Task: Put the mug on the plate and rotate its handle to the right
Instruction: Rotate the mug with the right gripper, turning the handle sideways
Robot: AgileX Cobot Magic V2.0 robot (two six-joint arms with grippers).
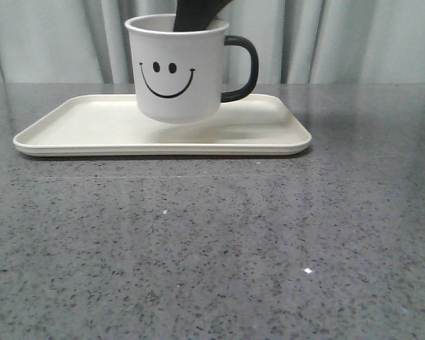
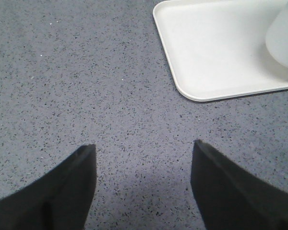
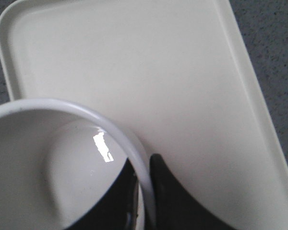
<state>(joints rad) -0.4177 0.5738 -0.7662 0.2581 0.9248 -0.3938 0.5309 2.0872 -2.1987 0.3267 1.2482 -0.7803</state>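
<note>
The white mug [image 1: 176, 71] with a black smiley face is over the middle of the cream plate [image 1: 85, 127]. Its black handle [image 1: 245, 69] points right. I cannot tell whether its base touches the plate. My right gripper [image 3: 146, 168] is shut on the mug's rim [image 3: 86, 112], one finger inside and one outside; a dark finger [image 1: 193, 15] reaches down into the mug from above. My left gripper [image 2: 144, 149] is open and empty over bare table, near a corner of the plate [image 2: 216, 52]. The mug's side [image 2: 285, 38] shows at the edge of that view.
Grey speckled tabletop [image 1: 212, 241] stretches in front of the plate and around it. Pale curtains [image 1: 354, 42] hang behind the table's far edge.
</note>
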